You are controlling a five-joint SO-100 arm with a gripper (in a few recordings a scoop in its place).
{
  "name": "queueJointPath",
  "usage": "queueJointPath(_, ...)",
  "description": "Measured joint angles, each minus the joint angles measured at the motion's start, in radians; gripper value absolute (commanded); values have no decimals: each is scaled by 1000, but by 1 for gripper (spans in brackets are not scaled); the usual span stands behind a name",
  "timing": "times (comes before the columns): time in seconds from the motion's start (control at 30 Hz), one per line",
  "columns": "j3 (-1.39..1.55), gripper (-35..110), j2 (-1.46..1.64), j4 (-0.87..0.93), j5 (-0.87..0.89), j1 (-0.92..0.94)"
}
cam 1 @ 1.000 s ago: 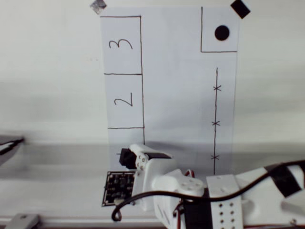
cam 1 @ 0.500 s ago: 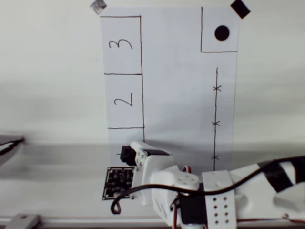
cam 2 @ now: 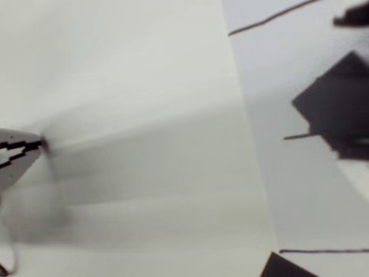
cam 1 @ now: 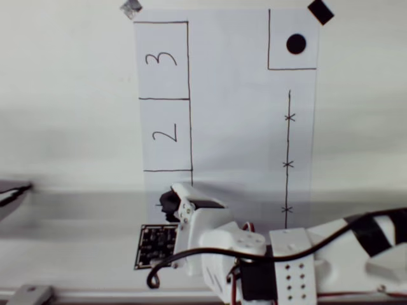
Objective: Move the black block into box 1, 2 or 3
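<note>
- White paper sheet (cam 1: 235, 127): the landmark for this list; it lies lengthwise on a pale table (cam 1: 63, 114), seen from overhead.
- Box marked "3" (cam 1: 162, 60): pen-drawn rectangle at the sheet's upper left corner.
- Box marked "2" (cam 1: 165, 135): directly below box "3", sharing a line with it, along the sheet's left edge.
- The box (cam 1: 152, 190) below "2": only its top strip shows at the sheet's lower left (the arm covers the rest, and no numeral can be read).
- Black block (cam 1: 169, 204): small dark cube inside that lowest box, near the sheet's left edge, at the tip of the gripper. In the wrist view it is a large dark shape (cam 2: 337, 112) on the paper, blurred.
- Gripper (cam 1: 174, 204): white, reaching from the sheet's bottom edge toward its lower left; its tip meets the block. The jaws are parting at the cube.
- Pen-drawn square with round black dot (cam 1: 296, 43): at the sheet's upper right corner.
- Vertical pen line with three crosses (cam 1: 288, 164): along the sheet's right side, below the dot square.
- Black tape square (cam 1: 320, 11): on the sheet's top right corner.
- Grey tape piece (cam 1: 131, 8): at the sheet's top left corner.
- Dark circuit board (cam 1: 156, 246): beside the arm at the sheet's bottom left.
</note>
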Motion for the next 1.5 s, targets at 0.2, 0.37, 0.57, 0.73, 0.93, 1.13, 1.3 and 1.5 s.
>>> queueJointPath(0.2,0,24,0,0,0,0)
queueJointPath(0.37,0,25,0,0,3,-11)
queueJointPath(0.57,0,25,0,2,5,-11)
queueJointPath(0.73,0,25,3,35,5,-17)
queueJointPath(0.93,49,26,124,87,21,-32)
queueJointPath(1.13,129,25,256,123,21,-44)
queueJointPath(1.3,287,21,431,129,-21,-43)
queueJointPath(1.5,537,12,666,129,-86,-21)
